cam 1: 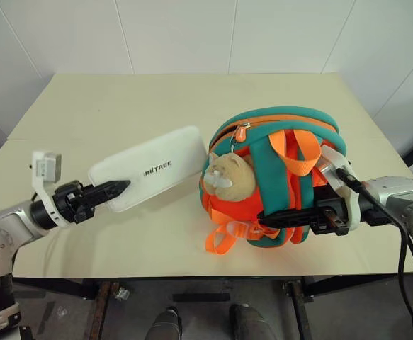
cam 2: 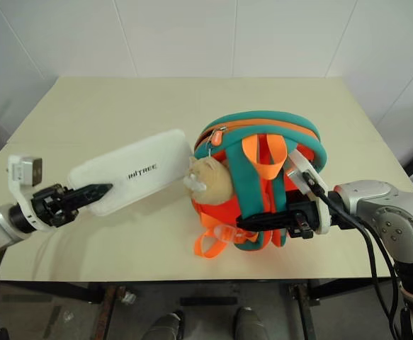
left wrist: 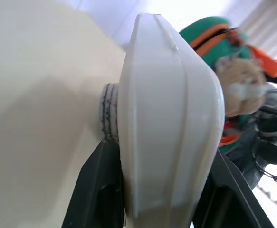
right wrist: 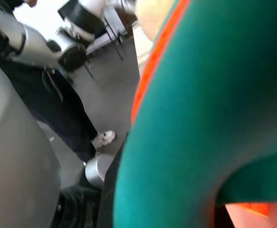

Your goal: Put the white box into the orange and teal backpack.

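Observation:
The white box (cam 1: pixel 149 168), flat with dark lettering on top, hangs tilted above the table. My left gripper (cam 1: pixel 117 188) is shut on its near left end, and the left wrist view shows the box (left wrist: pixel 167 118) edge-on between both fingers. Its far end points at the orange and teal backpack (cam 1: pixel 277 177), almost touching the tan plush head (cam 1: pixel 229 175). The backpack stands raised at the table's right front. My right gripper (cam 1: pixel 270 219) is shut on its lower teal strap (right wrist: pixel 209 118). An orange zip pull (cam 1: pixel 241 132) hangs at the top seam.
The cream table (cam 1: pixel 121 99) stretches bare behind and to the left of the box. Its front edge runs nearer to me than both grippers. A white wall stands behind the table. Loose orange webbing loops (cam 1: pixel 224 237) hang from the backpack's bottom.

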